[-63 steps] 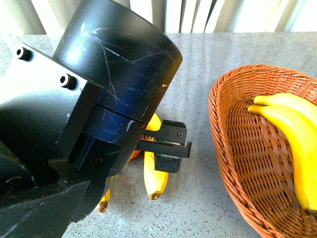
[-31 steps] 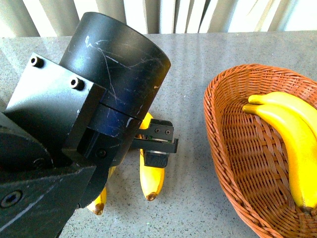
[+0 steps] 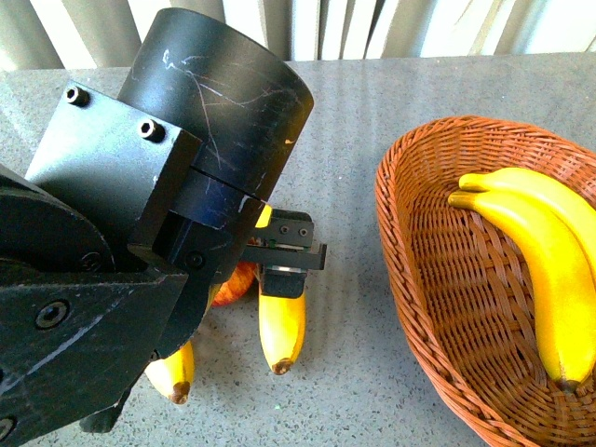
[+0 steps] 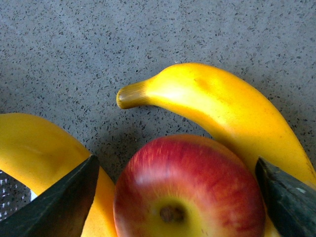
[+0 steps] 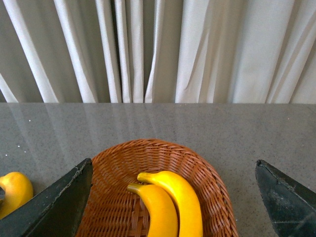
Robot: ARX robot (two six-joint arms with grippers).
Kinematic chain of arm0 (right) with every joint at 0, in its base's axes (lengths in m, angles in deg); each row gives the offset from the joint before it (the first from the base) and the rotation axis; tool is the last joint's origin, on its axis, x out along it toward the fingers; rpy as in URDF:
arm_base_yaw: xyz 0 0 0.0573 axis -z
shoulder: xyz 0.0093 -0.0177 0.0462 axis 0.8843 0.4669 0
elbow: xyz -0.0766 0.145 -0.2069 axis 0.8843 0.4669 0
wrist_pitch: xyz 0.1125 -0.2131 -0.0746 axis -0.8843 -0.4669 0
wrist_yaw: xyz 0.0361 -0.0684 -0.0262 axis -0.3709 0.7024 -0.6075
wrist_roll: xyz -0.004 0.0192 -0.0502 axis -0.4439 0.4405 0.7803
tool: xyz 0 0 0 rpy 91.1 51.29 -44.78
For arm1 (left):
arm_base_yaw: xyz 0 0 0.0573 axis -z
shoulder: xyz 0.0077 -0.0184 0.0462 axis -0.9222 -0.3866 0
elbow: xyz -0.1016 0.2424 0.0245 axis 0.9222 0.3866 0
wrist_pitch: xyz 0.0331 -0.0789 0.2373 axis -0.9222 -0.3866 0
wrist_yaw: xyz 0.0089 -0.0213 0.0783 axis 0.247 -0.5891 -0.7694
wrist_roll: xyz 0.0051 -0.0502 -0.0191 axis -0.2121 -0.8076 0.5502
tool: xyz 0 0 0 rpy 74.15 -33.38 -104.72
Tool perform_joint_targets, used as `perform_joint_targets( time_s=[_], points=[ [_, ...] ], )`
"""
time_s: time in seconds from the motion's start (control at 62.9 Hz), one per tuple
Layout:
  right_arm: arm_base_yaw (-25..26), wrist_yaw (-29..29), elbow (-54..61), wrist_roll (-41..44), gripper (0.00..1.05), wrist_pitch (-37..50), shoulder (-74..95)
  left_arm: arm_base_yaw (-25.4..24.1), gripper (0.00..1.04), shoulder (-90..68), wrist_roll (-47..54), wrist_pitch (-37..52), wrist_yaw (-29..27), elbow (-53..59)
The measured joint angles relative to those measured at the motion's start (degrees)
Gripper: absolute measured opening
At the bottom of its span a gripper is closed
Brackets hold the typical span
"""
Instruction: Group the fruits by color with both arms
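Observation:
My left arm point(image 3: 177, 214) fills the left of the front view. Its open gripper point(image 3: 279, 265) hangs over a red apple point(image 3: 236, 282) lying between two loose bananas point(image 3: 281, 321) point(image 3: 172, 371) on the grey table. In the left wrist view the apple point(image 4: 190, 190) sits between the open jaws, not touched, with a banana point(image 4: 222, 108) on one side and another banana point(image 4: 39, 153) on the other. Two bananas point(image 3: 535, 251) lie in a brown wicker basket point(image 3: 419, 307) at the right. My right gripper point(image 5: 173, 197) is open and empty above that basket point(image 5: 118, 197) and its bananas point(image 5: 170, 202).
Grey speckled table point(image 3: 354, 121) with white curtains point(image 5: 158, 49) behind its far edge. A loose banana's end point(image 5: 14, 190) shows beside the basket in the right wrist view.
My left arm and gripper have shifted a little left and lower over the fruit; the red apple now shows beside the gripper. The basket appears slightly further left in view.

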Motion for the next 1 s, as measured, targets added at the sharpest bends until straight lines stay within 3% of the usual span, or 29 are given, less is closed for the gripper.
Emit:
perform_joint_targets(
  time_s=[0.064, 0.143, 0.652, 0.826, 1.001],
  points=[
    [0.0, 0.0, 0.0, 0.0, 0.96, 0.0, 0.0, 0.0, 0.78, -0.11, -0.02, -0.33, -0.04, -0.02],
    [0.0, 0.0, 0.0, 0.0, 0.96, 0.0, 0.0, 0.02, 0.71, -0.11, -0.04, -0.46, -0.2, -0.11],
    [0.0, -0.02, 0.0, 0.0, 0.96, 0.0, 0.0, -1.77, 0.7, 7.23, -6.45, -1.31, 3.69, 1.25],
    [0.0, -0.02, 0.0, 0.0, 0.96, 0.0, 0.0, -5.97, 0.7, 14.1, -9.94, -1.36, 4.42, 3.91],
    [0.0, 0.0, 0.0, 0.0, 0.96, 0.0, 0.0, -16.13, 0.7, 24.57, -11.58, -1.66, 3.04, 6.1]
  ],
)
